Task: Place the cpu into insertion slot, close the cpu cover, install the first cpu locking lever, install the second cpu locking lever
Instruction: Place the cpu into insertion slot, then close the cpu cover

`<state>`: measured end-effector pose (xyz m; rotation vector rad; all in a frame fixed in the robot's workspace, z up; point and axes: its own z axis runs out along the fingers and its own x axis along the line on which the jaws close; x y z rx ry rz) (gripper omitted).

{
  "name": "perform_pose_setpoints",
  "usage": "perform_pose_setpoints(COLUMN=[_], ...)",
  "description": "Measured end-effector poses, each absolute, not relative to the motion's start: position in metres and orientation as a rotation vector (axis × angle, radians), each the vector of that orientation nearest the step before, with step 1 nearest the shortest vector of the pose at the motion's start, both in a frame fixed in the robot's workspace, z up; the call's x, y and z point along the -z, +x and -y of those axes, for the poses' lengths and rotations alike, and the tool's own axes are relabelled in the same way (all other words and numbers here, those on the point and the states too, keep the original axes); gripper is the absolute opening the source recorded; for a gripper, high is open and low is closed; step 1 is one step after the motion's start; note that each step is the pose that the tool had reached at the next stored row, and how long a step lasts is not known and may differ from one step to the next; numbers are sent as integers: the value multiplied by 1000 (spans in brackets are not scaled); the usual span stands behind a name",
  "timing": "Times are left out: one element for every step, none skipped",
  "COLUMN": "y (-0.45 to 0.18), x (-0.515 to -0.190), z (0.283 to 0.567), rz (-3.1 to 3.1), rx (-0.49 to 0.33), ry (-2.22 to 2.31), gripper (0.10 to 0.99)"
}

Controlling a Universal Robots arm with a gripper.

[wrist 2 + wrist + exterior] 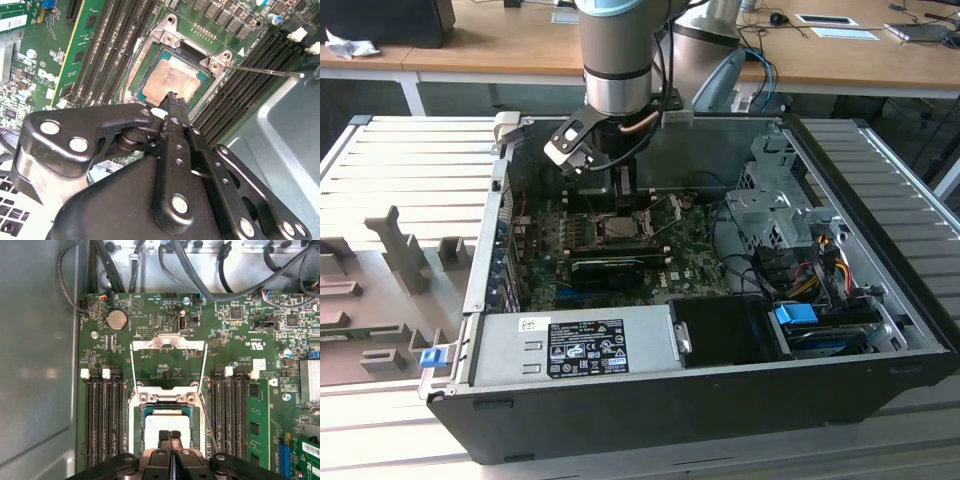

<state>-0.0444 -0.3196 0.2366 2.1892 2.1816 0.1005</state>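
Note:
The cpu (166, 421) lies flat in the insertion slot (134, 430), its pale metal top facing up; it also shows in the second wrist view (172, 77) and in the exterior view (619, 229). My gripper (170, 436) is shut with nothing between its fingers. Its black fingertips (173, 99) hover at the chip's near edge; I cannot tell whether they touch it. The cpu cover (168, 343) stands swung open beyond the socket. A thin locking lever (265, 71) sticks out sideways from the socket, unlatched.
Long black memory slots (102, 415) flank the socket on both sides. The green board (690, 265) sits inside an open computer case (880, 240) with cables, a drive cage and a power supply (585, 345). Grey case wall (35, 365) runs close by.

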Motion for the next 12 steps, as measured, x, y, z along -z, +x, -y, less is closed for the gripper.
perform_pose_setpoints(y=[-44, -44, -44, -44, -44, -44, -44, -44, -43, -42, -40, -39], x=[-237, -237, -238, -238, -239, -239, -239, -239, -240, -240, -240, -240], z=[320, 320, 320, 320, 320, 320, 320, 320, 320, 320, 321, 321], rz=[-2182, -2182, -2182, -2182, -2182, -2182, -2182, -2182, -2183, -2183, -2183, -2183], rx=[-100, -101, -101, -100, -100, -100, -100, -100, -98, -98, -97, -97], ry=[2189, 2189, 2189, 2189, 2189, 2190, 2190, 2190, 2190, 2191, 2192, 2192], gripper=[106, 106, 106, 106, 106, 106, 106, 106, 106, 106, 106, 106])
